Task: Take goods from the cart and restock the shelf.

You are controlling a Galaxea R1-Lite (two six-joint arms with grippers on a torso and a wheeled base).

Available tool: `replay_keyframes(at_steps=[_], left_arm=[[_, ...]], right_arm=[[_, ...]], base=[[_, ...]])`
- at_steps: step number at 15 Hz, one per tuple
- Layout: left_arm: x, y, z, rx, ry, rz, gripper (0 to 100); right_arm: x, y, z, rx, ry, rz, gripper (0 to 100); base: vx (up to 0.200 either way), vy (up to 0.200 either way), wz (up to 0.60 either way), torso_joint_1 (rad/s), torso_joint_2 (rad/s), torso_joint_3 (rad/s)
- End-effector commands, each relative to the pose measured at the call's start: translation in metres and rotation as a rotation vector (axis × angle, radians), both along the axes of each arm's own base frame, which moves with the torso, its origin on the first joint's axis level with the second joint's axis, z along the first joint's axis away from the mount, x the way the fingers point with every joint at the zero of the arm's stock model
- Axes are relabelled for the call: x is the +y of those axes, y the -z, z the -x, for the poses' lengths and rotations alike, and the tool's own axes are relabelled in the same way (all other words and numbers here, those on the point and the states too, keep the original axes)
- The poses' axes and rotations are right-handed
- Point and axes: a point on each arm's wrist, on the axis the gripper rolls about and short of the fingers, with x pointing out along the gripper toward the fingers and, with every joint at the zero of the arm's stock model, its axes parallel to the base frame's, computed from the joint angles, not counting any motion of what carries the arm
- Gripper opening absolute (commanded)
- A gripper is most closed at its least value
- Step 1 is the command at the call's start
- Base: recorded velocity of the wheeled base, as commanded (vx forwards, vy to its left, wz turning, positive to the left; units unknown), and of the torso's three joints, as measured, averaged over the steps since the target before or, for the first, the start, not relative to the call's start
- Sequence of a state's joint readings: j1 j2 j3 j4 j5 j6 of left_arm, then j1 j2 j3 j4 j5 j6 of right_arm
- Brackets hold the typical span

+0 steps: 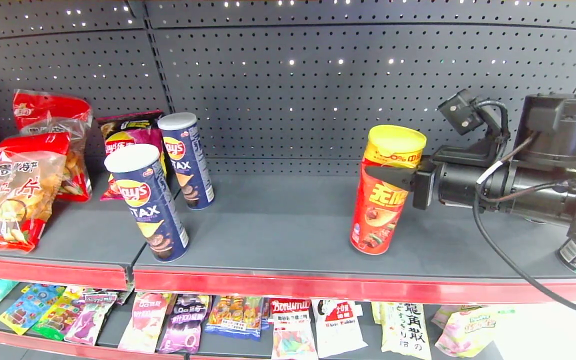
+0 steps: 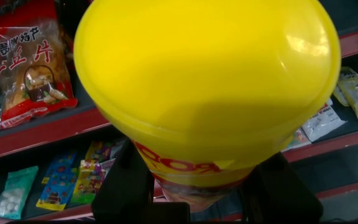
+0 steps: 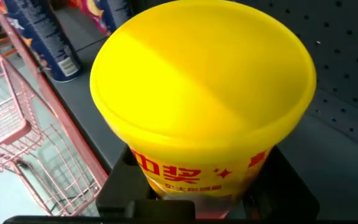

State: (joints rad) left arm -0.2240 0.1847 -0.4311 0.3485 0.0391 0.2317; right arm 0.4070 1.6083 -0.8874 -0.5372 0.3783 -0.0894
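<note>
Midway: right gripper (image 1: pixel 390 176) clasping tall red cardboard crisp can with yellow plastic lid (image 1: pixel 378 220), standing it on grey metal shelf (image 1: pixel 288 225), well apart from two blue crisp cans (image 1: pixel 150 200). Left gripper (image 2: pixel 201 190) gripping second yellow-lidded can (image 2: pixel 204 81), awaiting placement; release pending.

A tall red crisp can (image 1: pixel 379 200) with a yellow lid stands toward the front of the grey shelf (image 1: pixel 288 225). It leans slightly, and its upper part is clasped by the black fingers of the right gripper (image 1: pixel 390 172). A second red can (image 2: pixel 210 93) with the same yellow lid is gripped below its lid by the left gripper (image 2: pixel 197 199), out in front of the shelf, while the pink wire cart (image 3: pixel 17 143) stands beside the shelf's red front edge.
</note>
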Motion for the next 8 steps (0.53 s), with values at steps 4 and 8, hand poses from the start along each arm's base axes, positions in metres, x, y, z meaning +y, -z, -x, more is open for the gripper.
replay_keyframes(at_steps=[4,8], left_arm=[[0.0,0.0,0.0,-0.003,-0.002,-0.001,0],[0.0,0.0,0.0,-0.003,-0.001,-0.001,0]], right_arm=[[0.008,0.004,0.007,0.009,-0.033,0.008,0],[0.007,0.018,0.012,0.029,-0.043,0.052,0]], base=[[0.0,0.0,0.0,0.0,0.0,0.0],[0.0,0.0,0.0,0.0,0.0,0.0]])
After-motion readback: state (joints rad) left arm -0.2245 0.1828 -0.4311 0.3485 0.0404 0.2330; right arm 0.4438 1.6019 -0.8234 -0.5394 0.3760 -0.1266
